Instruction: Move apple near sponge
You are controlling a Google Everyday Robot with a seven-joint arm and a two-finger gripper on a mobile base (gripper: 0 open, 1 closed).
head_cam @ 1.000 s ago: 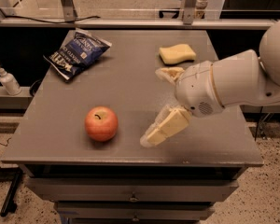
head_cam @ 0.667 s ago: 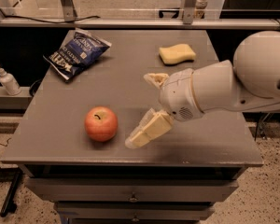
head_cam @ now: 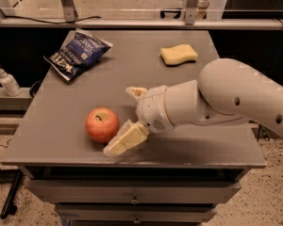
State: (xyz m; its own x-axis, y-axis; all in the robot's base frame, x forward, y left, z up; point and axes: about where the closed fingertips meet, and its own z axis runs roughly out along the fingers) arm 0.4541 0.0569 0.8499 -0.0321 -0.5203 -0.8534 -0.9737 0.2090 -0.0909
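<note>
The red-orange apple point(head_cam: 102, 125) sits on the grey table point(head_cam: 203, 147) near its front left. The pale yellow sponge point(head_cam: 178, 54) lies at the back right of the table, far from the apple. My gripper point(head_cam: 120, 120) is just right of the apple, low over the table. It is open, with one cream finger point(head_cam: 135, 92) behind the apple's right side and the other finger point(head_cam: 125, 141) in front of it. The apple lies just outside the gap between them, untouched as far as I can see.
A blue chip bag point(head_cam: 78, 54) lies at the table's back left. A small white bottle point(head_cam: 8, 81) stands on a ledge left of the table. My white arm point(head_cam: 236, 98) stretches in from the right. Drawers sit below the table's front edge.
My gripper has moved left across the table, from the middle right up to the apple's right side. The apple and the sponge have not moved.
</note>
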